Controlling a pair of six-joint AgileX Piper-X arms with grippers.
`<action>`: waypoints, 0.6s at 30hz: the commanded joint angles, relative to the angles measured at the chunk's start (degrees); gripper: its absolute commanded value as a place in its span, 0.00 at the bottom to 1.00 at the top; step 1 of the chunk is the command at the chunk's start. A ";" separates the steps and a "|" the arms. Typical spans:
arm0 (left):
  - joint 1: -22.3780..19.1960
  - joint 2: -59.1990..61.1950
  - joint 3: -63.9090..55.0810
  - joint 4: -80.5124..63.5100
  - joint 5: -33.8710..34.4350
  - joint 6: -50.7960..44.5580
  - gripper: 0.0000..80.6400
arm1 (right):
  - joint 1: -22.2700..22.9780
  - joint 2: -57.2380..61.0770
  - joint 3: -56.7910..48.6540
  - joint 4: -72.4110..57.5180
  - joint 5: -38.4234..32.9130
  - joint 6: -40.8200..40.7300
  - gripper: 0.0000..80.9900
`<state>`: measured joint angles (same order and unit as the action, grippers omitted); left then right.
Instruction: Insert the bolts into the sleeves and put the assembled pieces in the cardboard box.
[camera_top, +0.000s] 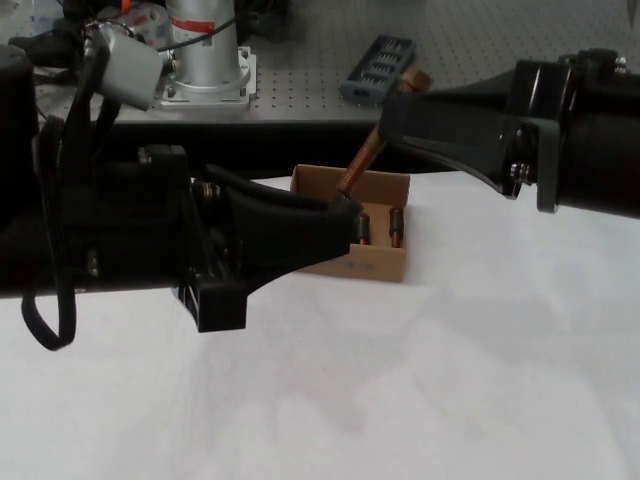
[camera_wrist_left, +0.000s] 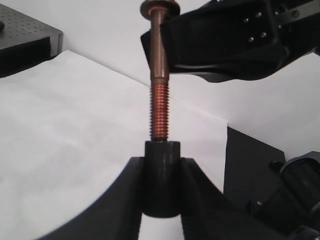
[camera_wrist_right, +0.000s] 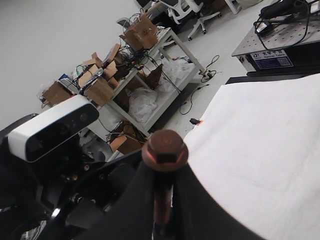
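My left gripper (camera_wrist_left: 162, 172) is shut on a short black sleeve (camera_wrist_left: 162, 182), held upright above the white sheet. My right gripper (camera_wrist_right: 162, 180) is shut on a copper bolt (camera_wrist_left: 159, 75) just below its hex head (camera_wrist_right: 165, 150). The bolt's threaded tip touches the sleeve's top opening, in line with it. In the high view the bolt (camera_top: 358, 165) slants down from the right gripper (camera_top: 388, 125) to the left gripper (camera_top: 348, 212), just in front of the cardboard box (camera_top: 378, 265). Two assembled pieces (camera_top: 396, 228) lie inside the box.
A white sheet (camera_top: 450, 380) covers the near bench. Behind it on the perforated bench are a metal column base (camera_top: 205, 65) and a blue-grey case (camera_top: 378, 65). The left arm's white camera (camera_wrist_right: 52, 127) shows at the left edge of the right wrist view.
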<state>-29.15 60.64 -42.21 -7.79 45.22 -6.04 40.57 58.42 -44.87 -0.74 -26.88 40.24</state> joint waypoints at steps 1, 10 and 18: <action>0.39 -0.51 -0.31 -1.73 -0.96 0.98 0.01 | 0.22 -0.18 -0.65 0.74 -2.07 -0.47 0.02; 0.37 -0.51 -0.31 -4.37 -0.85 0.32 0.01 | 0.22 -0.18 -0.65 3.30 -1.97 -1.72 0.02; 0.37 -0.51 -0.31 -6.06 -0.83 -1.67 0.01 | 0.22 -0.18 -0.65 3.46 -1.97 -2.66 0.02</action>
<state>-28.99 60.64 -41.69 -11.41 44.85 -6.75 40.57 58.42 -45.29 1.56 -27.01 38.65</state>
